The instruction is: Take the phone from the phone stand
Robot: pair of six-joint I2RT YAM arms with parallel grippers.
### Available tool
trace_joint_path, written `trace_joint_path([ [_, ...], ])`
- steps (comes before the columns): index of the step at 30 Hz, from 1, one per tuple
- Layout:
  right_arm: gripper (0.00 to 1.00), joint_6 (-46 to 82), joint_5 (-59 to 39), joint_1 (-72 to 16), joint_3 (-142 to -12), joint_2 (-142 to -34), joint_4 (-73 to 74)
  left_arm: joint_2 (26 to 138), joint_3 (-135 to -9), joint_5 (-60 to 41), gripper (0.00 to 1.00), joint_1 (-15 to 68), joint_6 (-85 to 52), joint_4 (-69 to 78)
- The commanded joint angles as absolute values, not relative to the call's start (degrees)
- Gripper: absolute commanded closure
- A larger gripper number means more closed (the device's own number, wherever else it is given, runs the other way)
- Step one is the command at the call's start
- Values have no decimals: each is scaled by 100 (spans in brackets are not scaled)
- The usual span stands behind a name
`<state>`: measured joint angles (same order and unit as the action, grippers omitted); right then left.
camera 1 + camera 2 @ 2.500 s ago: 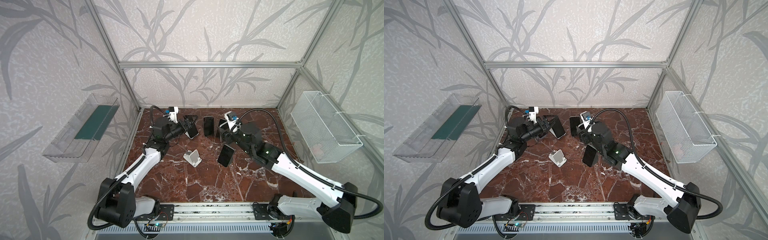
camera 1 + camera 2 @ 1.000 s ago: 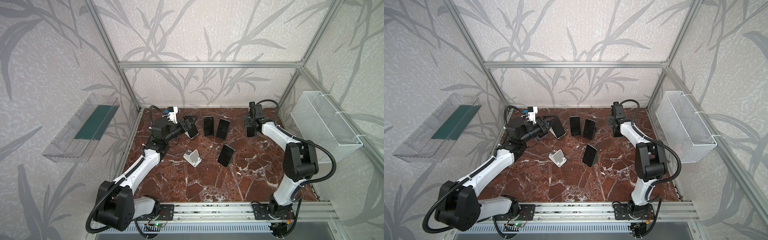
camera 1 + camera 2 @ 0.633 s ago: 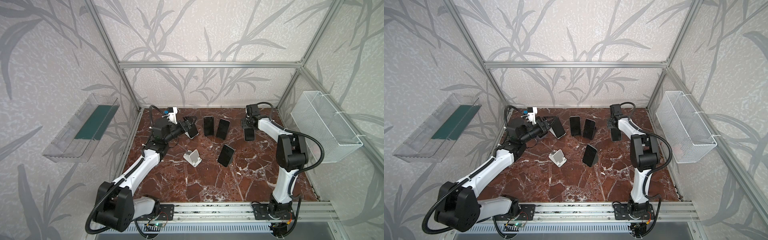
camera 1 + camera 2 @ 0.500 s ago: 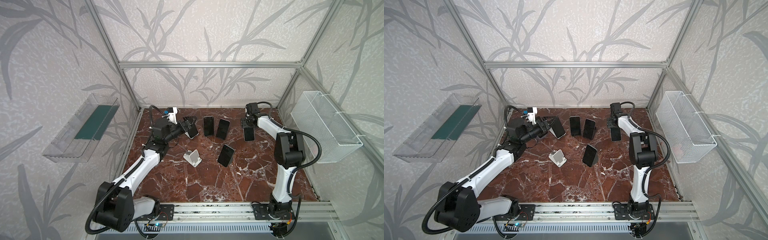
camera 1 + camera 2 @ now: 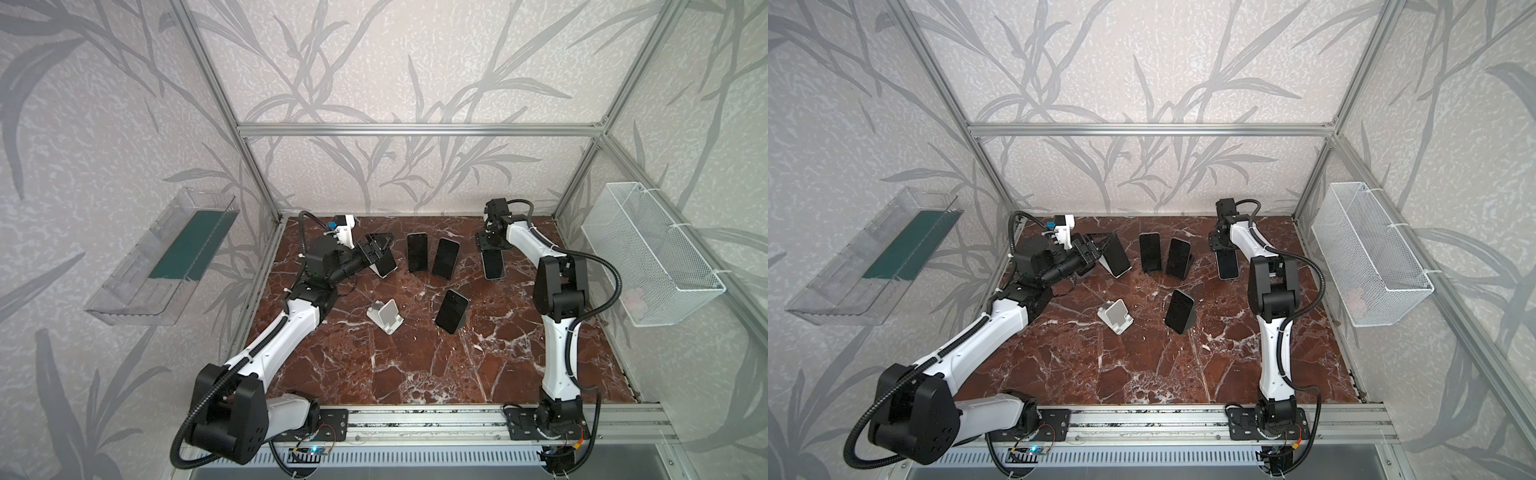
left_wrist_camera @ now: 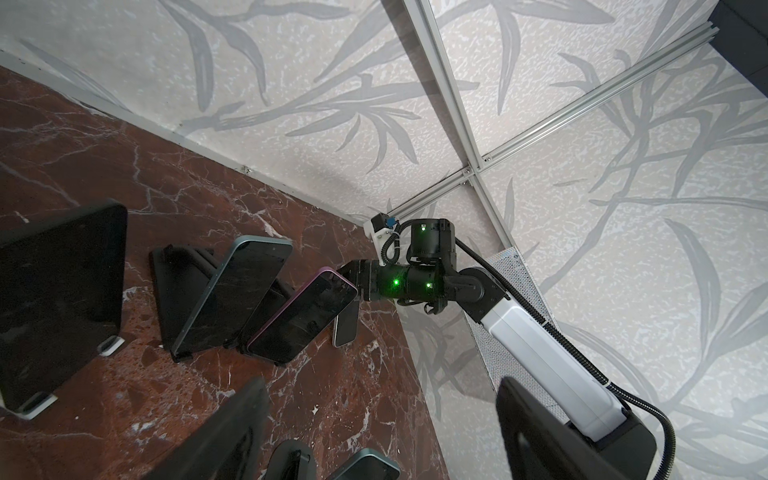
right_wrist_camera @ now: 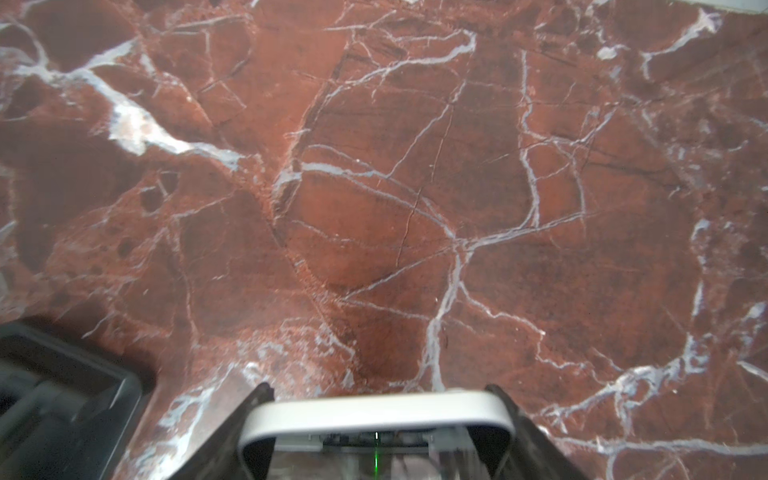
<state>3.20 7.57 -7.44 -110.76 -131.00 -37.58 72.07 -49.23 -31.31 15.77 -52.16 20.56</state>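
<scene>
One view, right wrist, confirms right gripper (image 7: 378, 397) clamping phone (image 7: 374, 411); left gripper (image 5: 380, 242) spread, empty.

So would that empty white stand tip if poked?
Probably slides rather than tips: the white stand sits low on a flat foot. It looks thin and light, so it may skid across the polished marble table.

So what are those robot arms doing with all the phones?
Two robot arms are working on taking phones off their stands. The right tool is shut on a silver-edged phone, holding it by one end with the other end down near the marble table, clear of any stand. The left tool is open, well up, higher than another phone leaning in a white stand. Three more phones sit in stands, and one empty stand waits in the middle.
</scene>
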Motion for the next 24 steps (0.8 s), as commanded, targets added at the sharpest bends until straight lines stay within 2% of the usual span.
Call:
trace_joint_path([
  [1, 45, 536, 712, -603, -11403, -13365, -4230, 7049, -4898, -2913, 14, 1608, -5038, 1860],
  [6, 44, 584, 477, -563, -11847, -13697, -4644, 7040, -4897, -2875, 14, 1606, -5042, 1826],
  [24, 39, 630, 773, -570, -11505, -13893, -4254, 7181, -4960, -2757, 14, 1608, -4978, 1588],
])
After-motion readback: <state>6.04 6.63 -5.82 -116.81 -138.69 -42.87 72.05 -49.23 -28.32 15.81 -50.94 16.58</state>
